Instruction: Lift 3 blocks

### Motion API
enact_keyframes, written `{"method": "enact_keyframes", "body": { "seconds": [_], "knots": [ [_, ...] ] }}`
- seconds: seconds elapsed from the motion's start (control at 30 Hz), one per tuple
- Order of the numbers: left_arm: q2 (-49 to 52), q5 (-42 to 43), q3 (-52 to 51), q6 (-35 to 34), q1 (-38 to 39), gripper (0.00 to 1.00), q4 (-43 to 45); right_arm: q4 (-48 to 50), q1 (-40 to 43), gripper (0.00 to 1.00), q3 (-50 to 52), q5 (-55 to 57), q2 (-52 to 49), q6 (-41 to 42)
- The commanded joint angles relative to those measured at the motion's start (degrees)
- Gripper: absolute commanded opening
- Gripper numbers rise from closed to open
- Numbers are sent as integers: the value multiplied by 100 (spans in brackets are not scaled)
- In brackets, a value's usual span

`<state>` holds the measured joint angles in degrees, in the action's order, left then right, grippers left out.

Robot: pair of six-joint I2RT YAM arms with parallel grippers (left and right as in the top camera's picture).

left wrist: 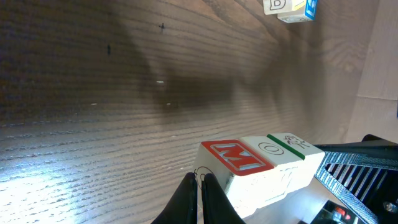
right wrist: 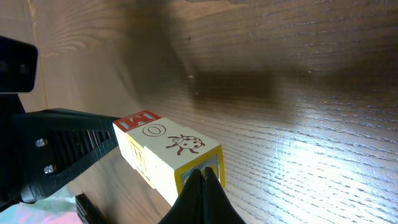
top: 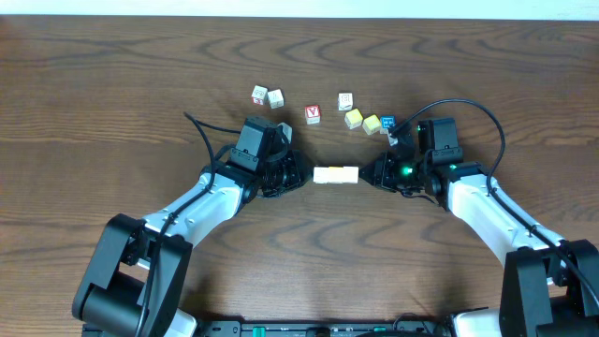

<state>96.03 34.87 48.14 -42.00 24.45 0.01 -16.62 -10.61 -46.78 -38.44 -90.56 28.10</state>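
Right now, at the middle of the table, I see the left gripper and right gripper, both clenched empty. Their tips press opposite ends of the blocks, a row of three. Other cubes lie nearer the far edge.

I see the dark wooden table bearing seven loose alphabet cubes, one of them a red-faced cube.

Row of blocks white, yellow, cream; brown woodgrain table
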Motion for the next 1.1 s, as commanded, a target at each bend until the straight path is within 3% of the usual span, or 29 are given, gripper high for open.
{"method": "enact_keyframes", "body": {
  "seconds": [0.0, 1.07],
  "knots": [
    [20, 750, 179, 4, 330, 7, 133, 35, -413, 1, -22, -850, 4, 57],
    [22, 494, 179, 9, 590, 7, 105, 79, -413, 1, -17, -505, -160, 9]
  ]
}}
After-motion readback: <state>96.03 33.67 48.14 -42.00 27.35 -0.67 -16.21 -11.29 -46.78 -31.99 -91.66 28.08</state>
